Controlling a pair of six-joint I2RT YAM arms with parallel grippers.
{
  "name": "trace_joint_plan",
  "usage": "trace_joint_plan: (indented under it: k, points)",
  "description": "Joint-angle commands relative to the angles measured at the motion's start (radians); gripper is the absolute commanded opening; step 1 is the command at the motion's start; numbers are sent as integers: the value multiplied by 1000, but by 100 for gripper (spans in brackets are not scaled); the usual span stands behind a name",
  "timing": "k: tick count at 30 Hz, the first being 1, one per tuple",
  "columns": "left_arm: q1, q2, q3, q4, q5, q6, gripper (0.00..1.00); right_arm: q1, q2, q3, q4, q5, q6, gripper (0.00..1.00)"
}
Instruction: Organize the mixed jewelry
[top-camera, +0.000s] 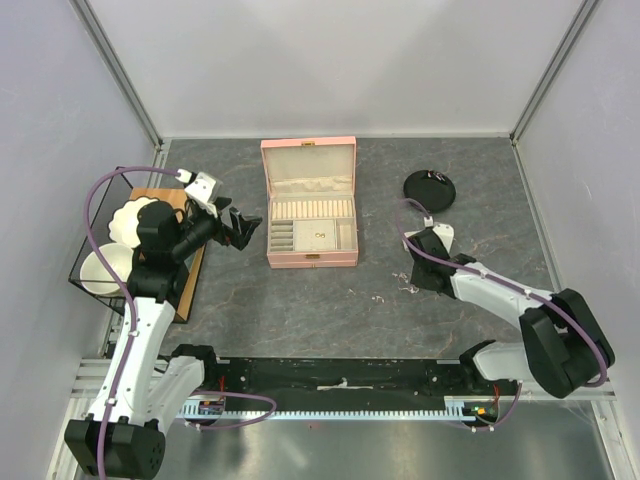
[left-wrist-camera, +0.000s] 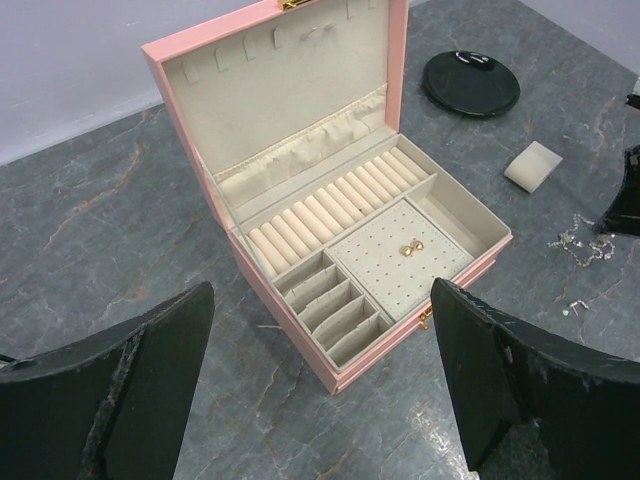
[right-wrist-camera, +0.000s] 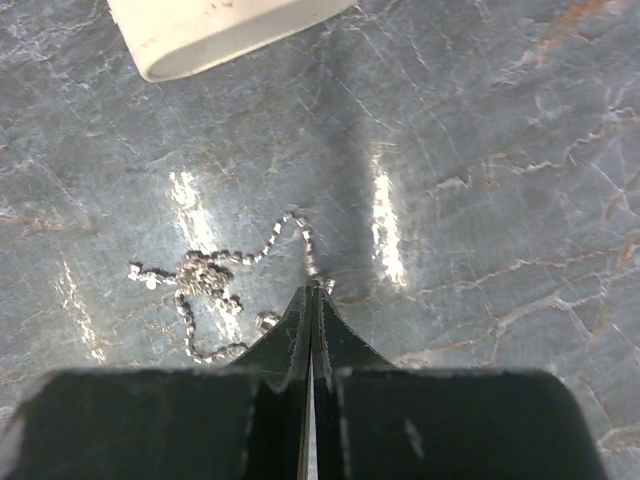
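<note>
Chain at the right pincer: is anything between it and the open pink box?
Nothing visible. Only table surface lies between the chain and the pink box, whose lid stands open. The beige pad sits off to the side of that path. The right pincer is shut on the chain's end.

- Left arm: you see white shell links joined by black cylindrical joints.
- Right arm: the same scheme, with white links and a bulky black joint housing.
- Left lilac cable: a smooth hose that runs along the left arm.
- Right lilac cable: a matching hose on the right arm.
- Left gripper: black, behind it a white wrist block. Your left wrist view shows its fingers as broad matte-black wedges with pale scuffs along the edges.
- Right gripper: black fingers narrowing to thin, blade-like tips, ahead of a wide black block.
- Bases: black housings.
</note>
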Motion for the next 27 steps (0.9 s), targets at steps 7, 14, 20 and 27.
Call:
trace_joint_plan:
  k: [7,14,20,27]
  points:
    - [-2,-7,-7,14,73,52,96,-5,-123,67,-138,34,-1,0]
    - [-2,-9,-8,16,128,55,96,-3,-77,116,-152,40,-38,8]
    - [-2,-9,-11,11,127,65,96,-5,12,122,-111,57,-58,27]
    - [-2,-7,-13,10,125,75,96,-5,57,134,-88,68,-75,33]
